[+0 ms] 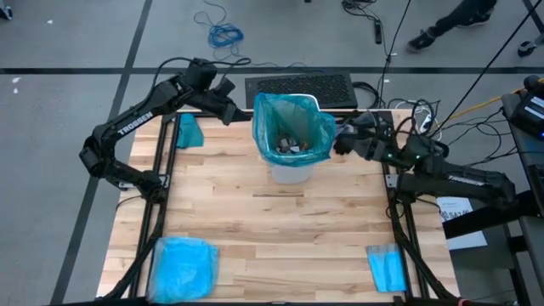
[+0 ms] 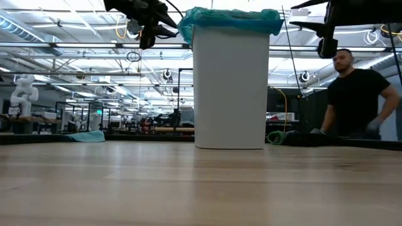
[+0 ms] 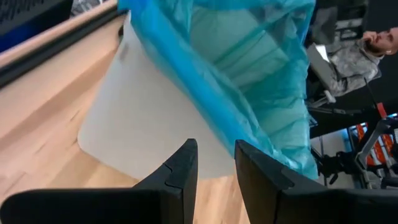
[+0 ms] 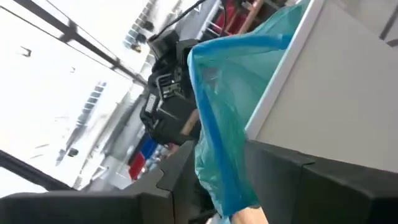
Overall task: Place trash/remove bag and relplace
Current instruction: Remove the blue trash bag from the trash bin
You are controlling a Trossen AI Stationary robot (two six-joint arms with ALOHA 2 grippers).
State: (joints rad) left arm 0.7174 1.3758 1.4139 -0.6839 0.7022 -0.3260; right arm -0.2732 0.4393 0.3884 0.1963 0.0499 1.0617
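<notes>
A white bin (image 1: 289,170) (image 2: 229,88) stands on its base at the table's far middle. The teal-green bag (image 1: 323,127) lines it, and its rim is folded over the bin's top edge (image 2: 229,19). Small crumpled trash (image 1: 291,144) lies inside. My left gripper (image 1: 236,109) (image 3: 216,168) is open, tilted downward beside the bin's left rim, a short way from the bag's overhang (image 3: 249,93). My right gripper (image 1: 340,140) (image 4: 219,149) is open at the bin's right rim. Its fingers stand on either side of the bag's hanging overhang (image 4: 217,124). My right gripper comes level from the table's right, with the bag's folded-over rim (image 4: 224,174) between its open fingers. I cannot tell whether either finger touches the plastic.
A pale sky-blue bag (image 1: 183,268) lies at the near left corner and a small folded blue sheet (image 1: 387,268) at the near right. A teal folded piece (image 1: 189,132) lies far left. A black keyboard (image 1: 297,87) sits behind the bin. A person (image 2: 355,94) is beyond the table.
</notes>
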